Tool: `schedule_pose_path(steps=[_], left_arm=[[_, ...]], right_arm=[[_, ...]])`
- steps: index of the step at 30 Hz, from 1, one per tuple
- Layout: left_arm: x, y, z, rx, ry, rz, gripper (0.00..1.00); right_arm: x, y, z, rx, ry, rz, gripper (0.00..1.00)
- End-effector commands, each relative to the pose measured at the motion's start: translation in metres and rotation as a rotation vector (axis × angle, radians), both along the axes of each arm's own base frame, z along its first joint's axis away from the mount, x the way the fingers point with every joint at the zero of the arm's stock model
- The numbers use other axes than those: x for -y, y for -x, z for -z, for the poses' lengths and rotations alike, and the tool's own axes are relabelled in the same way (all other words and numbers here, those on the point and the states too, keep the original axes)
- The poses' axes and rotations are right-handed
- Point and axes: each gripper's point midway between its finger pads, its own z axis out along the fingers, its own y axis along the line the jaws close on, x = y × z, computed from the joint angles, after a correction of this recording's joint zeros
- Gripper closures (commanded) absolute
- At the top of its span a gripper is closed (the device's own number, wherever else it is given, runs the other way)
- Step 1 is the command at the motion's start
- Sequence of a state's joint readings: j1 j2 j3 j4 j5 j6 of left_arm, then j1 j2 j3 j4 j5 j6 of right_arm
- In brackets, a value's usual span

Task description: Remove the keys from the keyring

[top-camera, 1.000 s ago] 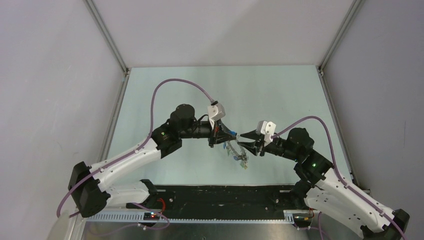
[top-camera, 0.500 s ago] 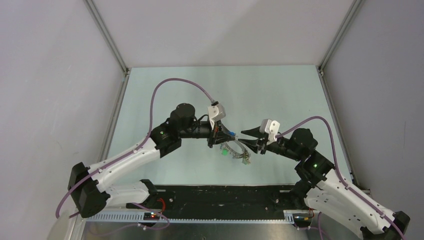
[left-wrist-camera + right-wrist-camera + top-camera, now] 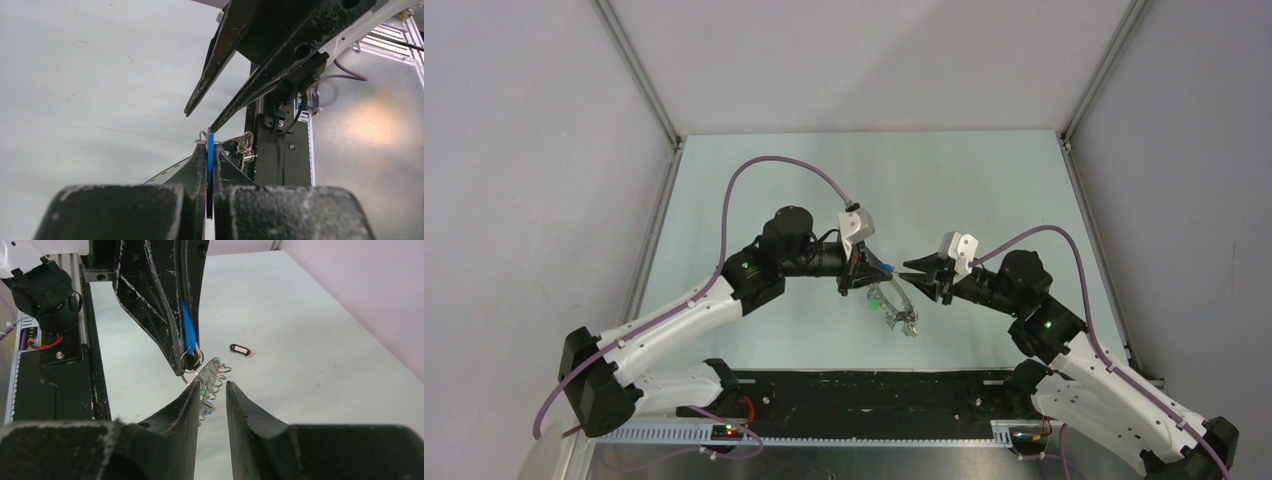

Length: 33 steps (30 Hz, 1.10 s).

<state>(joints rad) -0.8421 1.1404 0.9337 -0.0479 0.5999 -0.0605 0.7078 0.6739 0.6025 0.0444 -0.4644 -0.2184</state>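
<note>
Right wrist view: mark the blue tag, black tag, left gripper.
blue tag (image 3: 187, 332), right wrist view, plastic body
black tag (image 3: 241, 348), right wrist view, white label
left gripper (image 3: 184, 367), right wrist view, between fingertips

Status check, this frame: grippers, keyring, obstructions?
Left gripper shut on blue tag, keyring dangling below. Right gripper open, at the keys. Black tag lies apart; nothing blocking.

Keyring (image 3: 214, 371) is silver, keys (image 3: 187, 335) on it have blue and green heads. Bench (image 3: 964, 180) under the keyring is pale mint. Small black tag (image 3: 242, 349) with white label beyond the keyring. Left end effector (image 3: 210, 150) and right end effector (image 3: 212, 387): scuffed black.
</note>
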Motion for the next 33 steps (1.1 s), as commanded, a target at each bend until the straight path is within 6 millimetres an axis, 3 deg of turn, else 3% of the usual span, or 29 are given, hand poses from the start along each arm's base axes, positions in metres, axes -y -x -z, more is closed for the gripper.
schedule_pose_path(steps=[1,11,17,28,31,33], left_arm=[[0.0,-0.001,-0.051,0.119,0.101,-0.004,1.0],[-0.001,0.002,-0.054,0.116,0.106,0.004,1.0],[-0.002,0.002,-0.055,0.118,0.106,0.001,1.0],[0.0,-0.004,-0.046,0.097,0.071,-0.02,1.0],[-0.001,-0.006,-0.042,0.097,0.061,-0.028,1.0],[-0.001,-0.007,-0.037,0.097,0.052,-0.035,1.0]], right_arm=[[-0.006,0.007,-0.005,0.012,-0.013,-0.042,0.7],[-0.016,0.005,-0.003,0.024,-0.008,-0.053,0.74],[-0.019,0.003,-0.004,0.031,-0.012,-0.054,1.0],[-0.01,0.001,-0.002,0.11,0.144,0.06,1.0],[-0.008,0.002,-0.011,0.13,0.185,0.072,1.0],[-0.006,0.006,-0.004,0.102,0.26,0.062,1.0]])
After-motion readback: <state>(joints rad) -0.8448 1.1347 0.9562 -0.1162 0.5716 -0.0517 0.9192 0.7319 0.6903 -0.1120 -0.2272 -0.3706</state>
